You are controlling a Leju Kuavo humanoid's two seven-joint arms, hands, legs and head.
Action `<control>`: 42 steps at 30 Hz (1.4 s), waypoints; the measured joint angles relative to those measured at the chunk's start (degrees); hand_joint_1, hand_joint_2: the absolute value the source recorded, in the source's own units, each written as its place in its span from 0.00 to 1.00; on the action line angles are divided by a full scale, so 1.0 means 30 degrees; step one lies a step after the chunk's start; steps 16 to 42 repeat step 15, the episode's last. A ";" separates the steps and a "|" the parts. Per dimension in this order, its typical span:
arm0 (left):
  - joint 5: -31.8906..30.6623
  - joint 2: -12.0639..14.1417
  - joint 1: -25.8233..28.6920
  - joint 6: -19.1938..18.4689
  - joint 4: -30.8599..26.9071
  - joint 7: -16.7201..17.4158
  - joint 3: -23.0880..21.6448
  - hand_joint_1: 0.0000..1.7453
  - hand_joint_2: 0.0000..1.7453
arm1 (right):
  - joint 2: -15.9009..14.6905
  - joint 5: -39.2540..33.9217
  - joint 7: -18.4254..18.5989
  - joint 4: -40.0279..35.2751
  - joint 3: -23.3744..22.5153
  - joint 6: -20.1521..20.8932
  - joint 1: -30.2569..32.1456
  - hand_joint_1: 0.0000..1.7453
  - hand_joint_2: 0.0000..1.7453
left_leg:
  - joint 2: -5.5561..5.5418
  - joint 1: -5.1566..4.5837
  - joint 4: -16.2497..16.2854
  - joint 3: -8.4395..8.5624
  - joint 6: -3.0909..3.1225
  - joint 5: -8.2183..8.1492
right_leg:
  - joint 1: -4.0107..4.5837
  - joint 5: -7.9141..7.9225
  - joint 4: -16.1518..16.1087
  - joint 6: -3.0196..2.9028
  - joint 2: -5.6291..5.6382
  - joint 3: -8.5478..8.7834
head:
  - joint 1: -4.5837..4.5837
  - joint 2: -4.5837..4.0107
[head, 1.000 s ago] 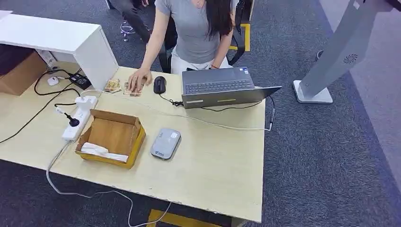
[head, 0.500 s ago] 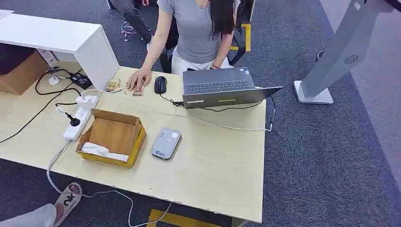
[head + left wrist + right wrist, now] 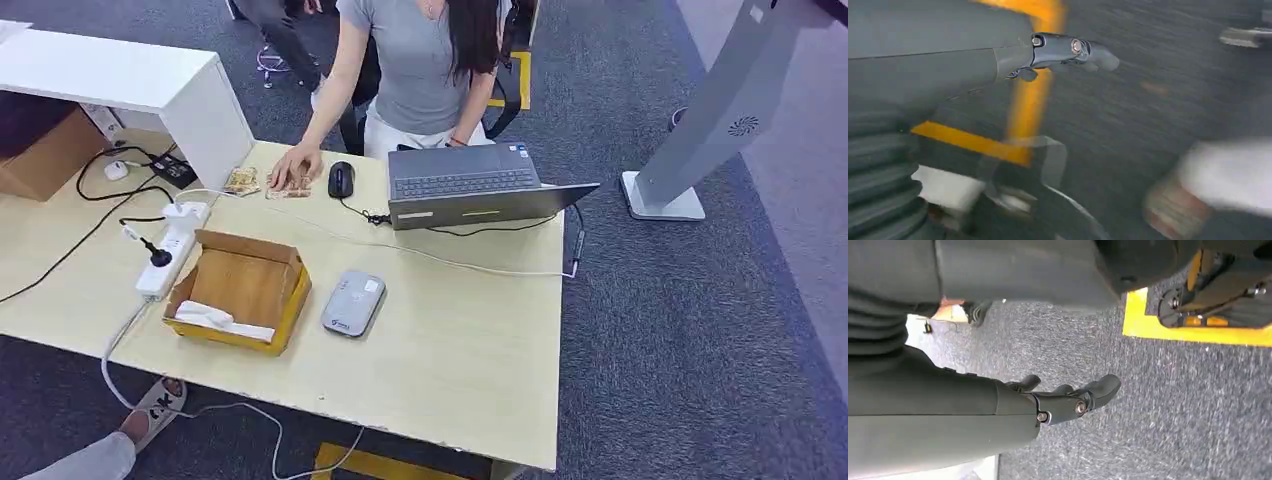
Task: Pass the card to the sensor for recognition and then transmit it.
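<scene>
My left hand (image 3: 1068, 50) hangs below the bench with its fingers (image 3: 1098, 55) stretched out over the carpet, grasping nothing, though that view is blurred. My right hand (image 3: 1068, 400) hangs the same way, its fingers (image 3: 1100, 387) released and empty above the grey floor.

The cards (image 3: 265, 183) lie at the far edge of the bench (image 3: 450, 360), under a seated person's hand (image 3: 295, 165), just beside the mouse (image 3: 341, 178). The sensor (image 3: 353, 303) sits near the middle, right of the open cardboard box (image 3: 240, 290).

My worry is the reach. The cards are well apart from both hands, and the person's hand covers one, so I could collide with it. A flat card on a flat top is hard to pinch and may slide. The white cable (image 3: 450, 258) runs between cards and sensor and could snag. The power strip (image 3: 168, 250) and box crowd the left approach.

Compared with half a second ago, the whole head view has drifted slightly, so I read that as camera motion. A sandalled foot (image 3: 155, 405) at the lower left has shifted a little.
</scene>
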 joint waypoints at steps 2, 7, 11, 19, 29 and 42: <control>-0.0932 0.0058 -0.0145 0.0720 0.1646 0.1014 -0.0409 0.00 1.00 | -0.0015 0.0100 0.0108 0.0000 0.0000 0.0261 0.0015 0.00 1.00 | 0.0001 -0.0001 0.0002 0.0002 0.0009 0.0006 | 0.0000 0.0004 0.0000 0.0003 0.0000 -0.0009 | 0.0007 0.0000; -0.1870 0.0372 -0.0170 0.0056 0.3602 0.3407 -0.2547 0.00 0.00 | -0.0145 0.1710 0.0408 -0.0087 -0.1244 0.0640 0.0261 0.00 0.00 | 0.0005 0.0005 0.0001 0.0002 0.0007 0.0006 | 0.0005 0.0005 0.0003 0.0002 0.0008 -0.0002 | 0.0007 0.0000; -0.2235 0.0700 -0.0020 -0.0002 0.4171 0.3721 -0.4325 0.00 0.00 | -0.0204 0.3255 0.0466 -0.0364 -0.2817 0.1005 0.0591 0.00 0.00 | 0.0004 0.0016 -0.0001 0.0001 0.0005 0.0006 | 0.0013 0.0002 0.0010 -0.0001 0.0008 -0.0009 | 0.0007 0.0000; -0.2585 0.0962 0.0222 -0.0090 0.4273 0.4043 -0.6019 0.00 0.00 | -0.0211 0.4686 0.0488 -0.0649 -0.4446 0.1318 0.0855 0.00 0.00 | 0.0003 0.0018 -0.0003 -0.0008 0.0005 0.0006 | 0.0014 -0.0003 0.0011 -0.0004 0.0006 -0.0018 | 0.0007 0.0000; -0.2585 0.0962 0.0222 -0.0090 0.4273 0.4043 -0.6019 0.00 0.00 | -0.0211 0.4686 0.0488 -0.0649 -0.4446 0.1318 0.0855 0.00 0.00 | 0.0003 0.0018 -0.0003 -0.0008 0.0005 0.0006 | 0.0014 -0.0003 0.0011 -0.0004 0.0006 -0.0018 | 0.0007 0.0000; -0.2585 0.0962 0.0222 -0.0090 0.4273 0.4043 -0.6019 0.00 0.00 | -0.0211 0.4686 0.0488 -0.0649 -0.4446 0.1318 0.0855 0.00 0.00 | 0.0003 0.0018 -0.0003 -0.0008 0.0005 0.0006 | 0.0014 -0.0003 0.0011 -0.0004 0.0006 -0.0018 | 0.0007 0.0000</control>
